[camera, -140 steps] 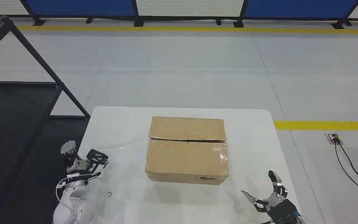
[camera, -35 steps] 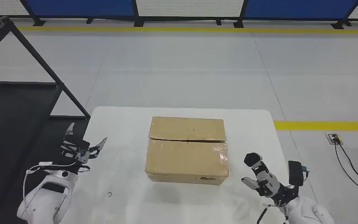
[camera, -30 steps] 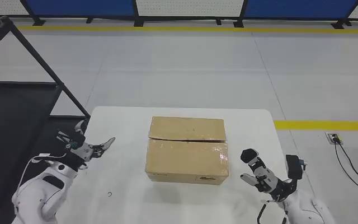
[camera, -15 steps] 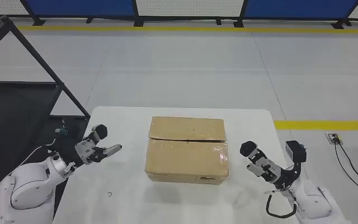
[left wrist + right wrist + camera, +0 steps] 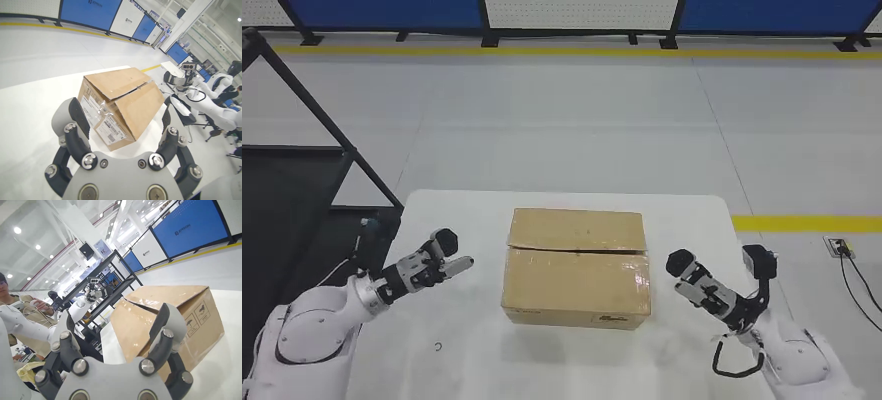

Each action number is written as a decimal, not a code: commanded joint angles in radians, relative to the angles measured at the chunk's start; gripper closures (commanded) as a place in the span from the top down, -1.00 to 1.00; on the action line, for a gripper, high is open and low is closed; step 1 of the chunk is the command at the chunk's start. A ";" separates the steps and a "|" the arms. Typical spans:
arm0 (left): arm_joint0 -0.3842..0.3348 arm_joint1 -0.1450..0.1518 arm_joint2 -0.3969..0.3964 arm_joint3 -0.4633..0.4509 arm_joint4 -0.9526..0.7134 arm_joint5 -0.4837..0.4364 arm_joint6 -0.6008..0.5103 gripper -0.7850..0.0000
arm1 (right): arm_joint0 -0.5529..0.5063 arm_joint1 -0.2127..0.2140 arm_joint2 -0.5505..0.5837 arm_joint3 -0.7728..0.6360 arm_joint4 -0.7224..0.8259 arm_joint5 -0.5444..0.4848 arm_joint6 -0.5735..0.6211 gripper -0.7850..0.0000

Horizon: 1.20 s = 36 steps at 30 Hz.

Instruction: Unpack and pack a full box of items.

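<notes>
At the left side of the white table (image 5: 467, 215), the left gripper (image 5: 454, 252) hovers well above the surface with its fingers spread wide and nothing between them. It points toward the left end of the box and is near it but not touching.

The cardboard box (image 5: 577, 270) sits in the middle of the table. Both top flaps are down and meet along a seam running left to right, with glossy tape on the near flap. No items lie outside it, so the unpacking has apparently not begun and the step in hand seems to be opening the box.

To the right, the right gripper (image 5: 687, 278) mirrors the first: it is spread apart, empty, and near the box's right end without contact.

The next move probably calls for one fingertip to catch a flap edge at the seam and lift it. The other gripper could brace the box so it does not slide on the smooth tabletop.
</notes>
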 commanded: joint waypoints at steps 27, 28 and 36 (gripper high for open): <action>-0.081 0.024 0.051 0.109 -0.461 0.181 -0.346 1.00 | 0.169 -0.006 -0.134 0.182 0.285 0.071 0.269 1.00; -0.081 0.024 0.051 0.109 -0.461 0.181 -0.346 1.00 | 0.168 -0.005 -0.133 0.181 0.296 0.061 0.276 1.00; -0.081 0.024 0.051 0.109 -0.461 0.181 -0.346 1.00 | 0.137 0.007 -0.126 0.137 0.423 -0.007 0.374 1.00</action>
